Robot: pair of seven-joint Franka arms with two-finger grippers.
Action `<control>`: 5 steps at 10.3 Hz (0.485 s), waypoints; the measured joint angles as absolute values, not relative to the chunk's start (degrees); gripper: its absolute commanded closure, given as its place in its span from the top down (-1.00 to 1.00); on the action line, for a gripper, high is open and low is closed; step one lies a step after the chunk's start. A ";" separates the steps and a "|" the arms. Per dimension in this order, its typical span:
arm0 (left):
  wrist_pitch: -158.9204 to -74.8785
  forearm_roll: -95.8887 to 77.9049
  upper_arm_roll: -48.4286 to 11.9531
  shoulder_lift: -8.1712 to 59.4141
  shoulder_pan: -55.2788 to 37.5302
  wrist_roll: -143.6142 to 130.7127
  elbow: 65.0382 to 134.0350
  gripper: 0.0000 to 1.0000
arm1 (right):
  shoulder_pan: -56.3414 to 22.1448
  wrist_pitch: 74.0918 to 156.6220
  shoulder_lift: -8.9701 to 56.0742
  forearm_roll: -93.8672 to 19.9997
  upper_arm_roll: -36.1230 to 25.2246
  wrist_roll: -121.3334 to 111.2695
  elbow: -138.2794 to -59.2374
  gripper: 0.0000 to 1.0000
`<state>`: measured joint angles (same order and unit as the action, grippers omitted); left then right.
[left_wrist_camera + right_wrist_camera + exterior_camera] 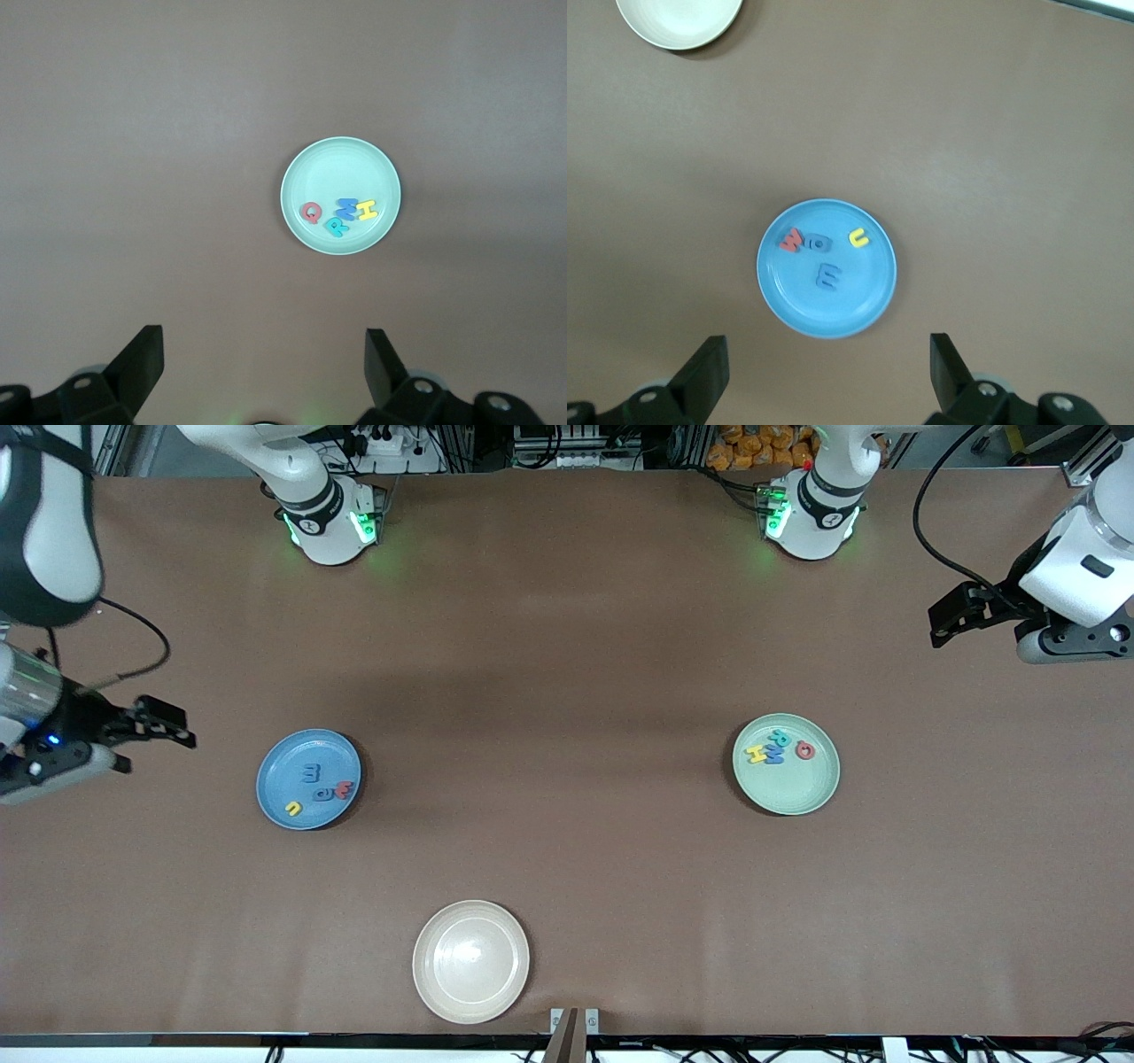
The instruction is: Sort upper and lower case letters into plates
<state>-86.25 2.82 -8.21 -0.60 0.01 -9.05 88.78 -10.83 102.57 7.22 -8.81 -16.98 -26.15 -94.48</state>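
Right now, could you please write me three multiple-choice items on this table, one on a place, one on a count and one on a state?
1. Where does the red Q lie?
A. in the mint green plate
B. in the blue plate
C. on the bare table

2. How many letters lie in the blue plate?
A. two
B. four
C. six

3. What state is the cream-white plate in?
A. it holds one letter
B. it is stacked on another plate
C. it holds nothing

Answers:
1. A: the left wrist view shows the Q beside the teal R, blue M and yellow H in that plate.
2. B: the right wrist view shows the red w, blue a, yellow u and blue E.
3. C: its surface is bare and it stands alone, nearest the front camera.
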 measured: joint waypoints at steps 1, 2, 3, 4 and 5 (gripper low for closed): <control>-86.91 2.82 -8.19 -0.59 0.13 -9.05 88.79 1.00 | -9.14 100.52 4.69 -7.80 -15.76 -25.38 -94.47 1.00; -87.16 2.82 -8.18 -0.58 0.26 -9.05 88.81 1.00 | -8.15 99.01 2.61 -6.86 -15.31 -24.69 -94.48 1.00; -87.22 2.82 -8.18 -0.57 0.28 -9.05 88.82 1.00 | -7.67 98.42 0.94 -5.01 -15.22 -23.36 -94.49 1.00; -87.28 2.82 -8.19 -0.57 0.27 -9.05 88.84 1.00 | -7.56 97.67 -0.60 -3.07 -15.16 -21.21 -94.47 1.00; -87.33 2.82 -8.19 -0.57 0.28 -9.05 88.86 1.00 | -7.56 95.86 -1.87 -2.02 -14.81 -18.44 -94.32 1.00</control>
